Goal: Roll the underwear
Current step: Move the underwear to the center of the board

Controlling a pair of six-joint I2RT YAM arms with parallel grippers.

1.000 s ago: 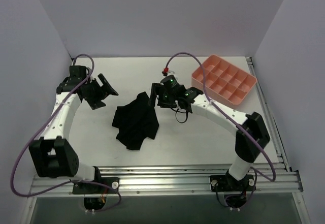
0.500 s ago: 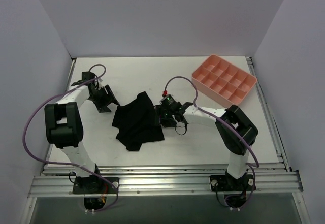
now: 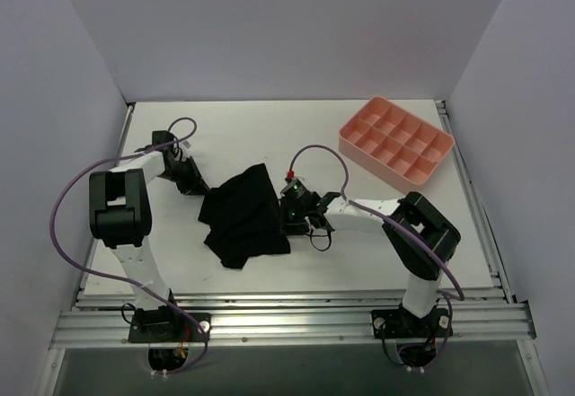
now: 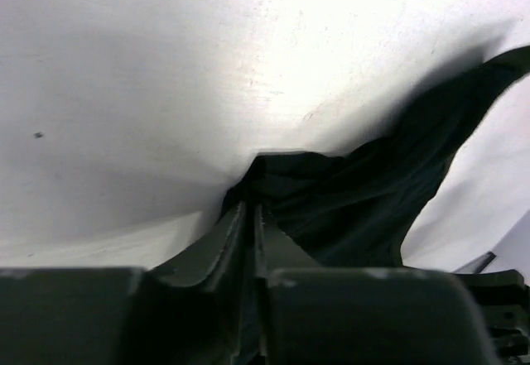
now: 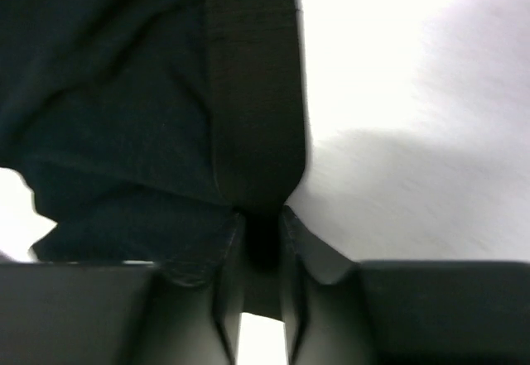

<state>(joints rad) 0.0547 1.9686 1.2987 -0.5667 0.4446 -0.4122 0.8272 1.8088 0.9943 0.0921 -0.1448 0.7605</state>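
Underwear [image 3: 243, 216]: black, crumpled, mid-table, btwn both arms. L gripper [image 4: 251, 216] pinched tight on fabric at its left edge. R gripper [image 5: 261, 228] clamped on waistband, right edge. Table [image 3: 359, 261] white, matte, faint scuffs. Pink compartment tray [image 3: 386, 170] at far-right corner, well apart. Pale walls [image 3: 287, 28] on 3 sides; alu rail [image 3: 287, 320] along near edge.

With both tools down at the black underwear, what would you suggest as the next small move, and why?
Probably lift both tools a little and draw them apart to spread the underwear flat. The left tool is shut on one crumpled corner, the right tool on the banded edge, and the fabric between them lies bunched, too uneven to roll.
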